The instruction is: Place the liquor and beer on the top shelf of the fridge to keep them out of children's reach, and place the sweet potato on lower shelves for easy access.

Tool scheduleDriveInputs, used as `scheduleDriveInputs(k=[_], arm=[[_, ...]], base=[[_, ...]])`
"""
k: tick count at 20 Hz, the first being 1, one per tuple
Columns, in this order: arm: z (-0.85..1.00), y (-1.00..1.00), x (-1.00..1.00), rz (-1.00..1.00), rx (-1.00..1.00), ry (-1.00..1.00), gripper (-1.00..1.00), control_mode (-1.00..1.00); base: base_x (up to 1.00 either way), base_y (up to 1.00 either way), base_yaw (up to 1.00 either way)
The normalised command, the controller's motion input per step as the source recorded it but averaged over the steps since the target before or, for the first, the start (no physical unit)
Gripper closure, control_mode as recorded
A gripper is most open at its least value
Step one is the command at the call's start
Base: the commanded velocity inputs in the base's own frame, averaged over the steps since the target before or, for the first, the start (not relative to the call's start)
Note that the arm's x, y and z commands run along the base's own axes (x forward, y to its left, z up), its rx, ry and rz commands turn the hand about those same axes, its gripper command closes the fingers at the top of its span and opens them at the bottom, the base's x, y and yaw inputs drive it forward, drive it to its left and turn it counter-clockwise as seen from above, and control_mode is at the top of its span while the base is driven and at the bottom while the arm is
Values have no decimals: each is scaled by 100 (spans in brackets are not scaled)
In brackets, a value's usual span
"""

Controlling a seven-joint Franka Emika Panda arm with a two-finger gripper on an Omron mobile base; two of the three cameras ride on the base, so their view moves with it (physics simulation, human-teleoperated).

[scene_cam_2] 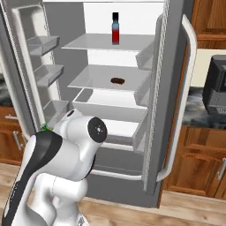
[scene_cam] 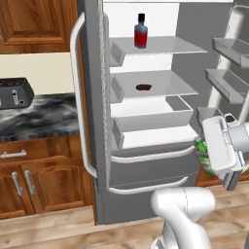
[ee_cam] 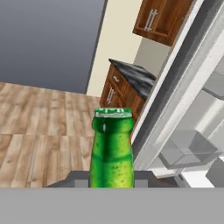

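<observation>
Left base view: liquor [scene_cam: 141, 31] on the fridge's [scene_cam: 97, 160] top shelf [scene_cam: 165, 44]; sweet potato [scene_cam: 143, 87] one shelf lower; gripper [scene_cam: 206, 156] low, right of the drawers.
Right base view: door racks [scene_cam_2: 44, 44] bare.
Hand view: jaws clenched on the beer [ee_cam: 112, 148] — step in hand; next, lift it beside the liquor.

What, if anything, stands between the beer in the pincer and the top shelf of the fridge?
Nothing visible blocks it. The beer is held low beside the open fridge; the top shelf holds only the liquor, left of centre, with free room beside it.
</observation>
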Motion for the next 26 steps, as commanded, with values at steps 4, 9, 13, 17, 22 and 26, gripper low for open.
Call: scheduleDriveInputs(k=[4,9,13,17,22,26], arm=[[0,0,0,0,0,0,100,100],[0,0,0,0,0,0,100,100],[0,0,0,0,0,0,100,100],[0,0,0,0,0,0,100,100],[0,0,0,0,0,0,100,100],[0,0,0,0,0,0,100,100]], base=[[57,5,-8],[59,0,-7],[58,8,-10],[62,13,-11],[65,11,-11],[61,14,-10]])
